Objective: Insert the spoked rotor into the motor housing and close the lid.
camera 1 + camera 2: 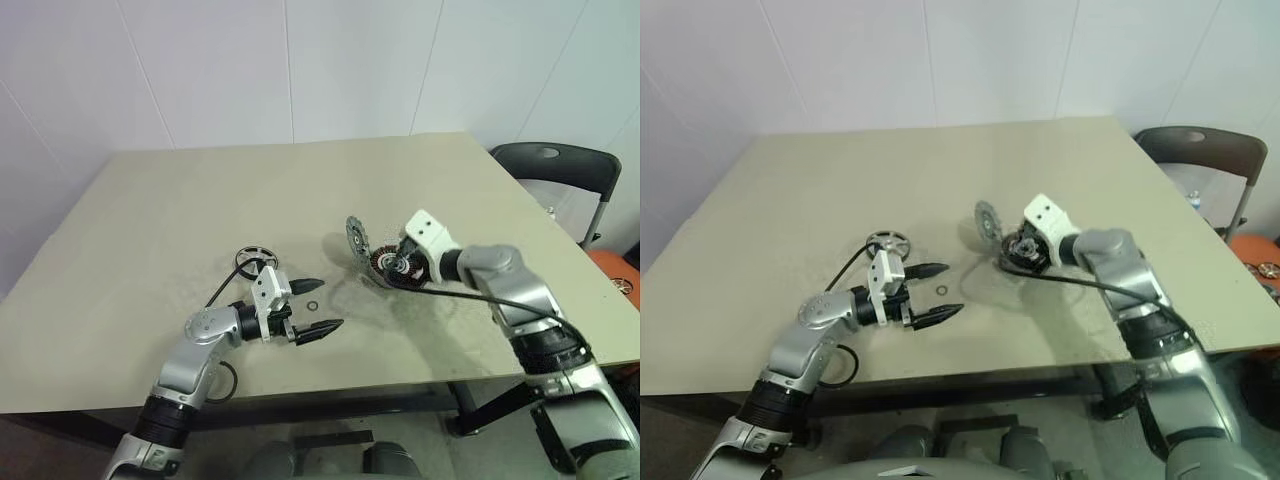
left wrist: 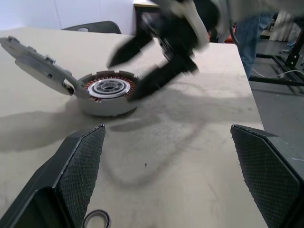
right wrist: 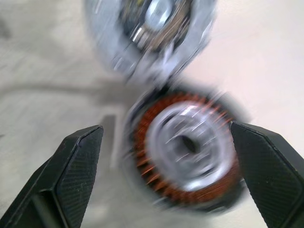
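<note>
I see the housing (image 1: 383,266) on the table (image 1: 160,200), its lid (image 1: 356,238) tilted open. My right gripper (image 2: 142,71) hovers just above the housing, fingers spread, empty. My left gripper (image 1: 318,305), also spread, sits well left of the housing, rotor (image 1: 256,262) just behind it.

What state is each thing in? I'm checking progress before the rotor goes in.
motor housing: open, windings exposed, no rotor inside.
lid: swung up, attached at the housing's edge.
spoked rotor: flat on the table, untouched.
left gripper: open, empty.
right gripper: open, empty, over the housing.
</note>
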`<state>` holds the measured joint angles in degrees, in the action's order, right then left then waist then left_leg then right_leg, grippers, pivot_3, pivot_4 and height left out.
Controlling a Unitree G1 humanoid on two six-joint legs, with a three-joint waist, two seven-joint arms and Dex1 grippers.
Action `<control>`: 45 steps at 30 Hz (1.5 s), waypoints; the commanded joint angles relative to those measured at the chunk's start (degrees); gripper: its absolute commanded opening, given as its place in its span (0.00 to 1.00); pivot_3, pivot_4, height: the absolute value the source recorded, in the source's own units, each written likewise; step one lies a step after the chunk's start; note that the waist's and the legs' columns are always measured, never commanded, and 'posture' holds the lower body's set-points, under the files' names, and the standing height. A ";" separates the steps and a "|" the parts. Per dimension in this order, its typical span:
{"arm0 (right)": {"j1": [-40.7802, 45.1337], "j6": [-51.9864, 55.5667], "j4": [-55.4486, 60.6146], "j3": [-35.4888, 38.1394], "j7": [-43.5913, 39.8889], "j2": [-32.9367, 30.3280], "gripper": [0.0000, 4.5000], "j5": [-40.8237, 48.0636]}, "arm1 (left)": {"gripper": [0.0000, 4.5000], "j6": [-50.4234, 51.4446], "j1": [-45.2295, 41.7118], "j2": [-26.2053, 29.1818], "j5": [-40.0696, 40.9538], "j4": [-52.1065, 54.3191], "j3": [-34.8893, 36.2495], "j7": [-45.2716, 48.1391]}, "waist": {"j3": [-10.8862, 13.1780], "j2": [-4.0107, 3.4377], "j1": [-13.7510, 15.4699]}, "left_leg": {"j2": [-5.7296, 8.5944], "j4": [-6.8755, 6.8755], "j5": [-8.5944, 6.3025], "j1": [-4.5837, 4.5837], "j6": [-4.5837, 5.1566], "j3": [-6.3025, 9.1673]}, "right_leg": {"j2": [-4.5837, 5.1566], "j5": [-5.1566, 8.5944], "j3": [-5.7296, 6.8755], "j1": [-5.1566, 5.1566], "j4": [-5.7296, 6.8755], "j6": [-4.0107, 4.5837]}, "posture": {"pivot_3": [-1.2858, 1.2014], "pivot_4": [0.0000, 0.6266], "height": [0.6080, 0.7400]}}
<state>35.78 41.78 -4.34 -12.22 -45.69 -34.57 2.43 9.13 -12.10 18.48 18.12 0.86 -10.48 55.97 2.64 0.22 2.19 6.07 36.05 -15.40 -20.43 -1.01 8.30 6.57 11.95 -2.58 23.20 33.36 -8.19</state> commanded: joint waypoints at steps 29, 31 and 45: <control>16.15 -11.99 -26.79 -15.60 -21.90 0.30 0.99 -11.75 | 1.00 -10.63 -0.22 -2.14 -1.36 -8.63 -0.11 2.06 | -0.01 -0.01 -0.03 | 0.05 0.02 -0.05 -0.01 0.08 -0.11 | 0.01 -0.14 -0.11 0.14 0.10 -0.11 | 0.52 0.00 1.00; 15.70 -11.87 -26.23 -15.58 -21.95 0.21 0.99 -11.86 | 1.00 -10.44 -0.37 -2.22 -1.41 -8.55 -0.17 1.96 | -0.01 0.00 -0.02 | 0.05 0.02 -0.05 -0.01 0.08 -0.11 | 0.01 -0.14 -0.11 0.14 0.10 -0.11 | 0.52 0.00 1.00; 12.99 -9.62 -15.45 -13.99 -26.65 -3.50 0.99 -11.68 | 1.00 -8.81 -0.39 -2.23 -1.42 -6.42 -0.35 1.28 | -0.02 -0.01 -0.08 | 0.06 0.10 -0.05 0.01 0.07 -0.11 | 0.01 -0.15 -0.11 0.13 0.19 -0.13 | 0.52 0.00 1.00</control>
<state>48.03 31.93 -22.02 -28.17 -72.13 -37.36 -9.87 0.13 -11.71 16.12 16.46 -7.93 -10.55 57.34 2.62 0.21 2.11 6.12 36.15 -15.45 -20.40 -0.94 8.16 6.58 11.80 -2.71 23.34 33.57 -8.31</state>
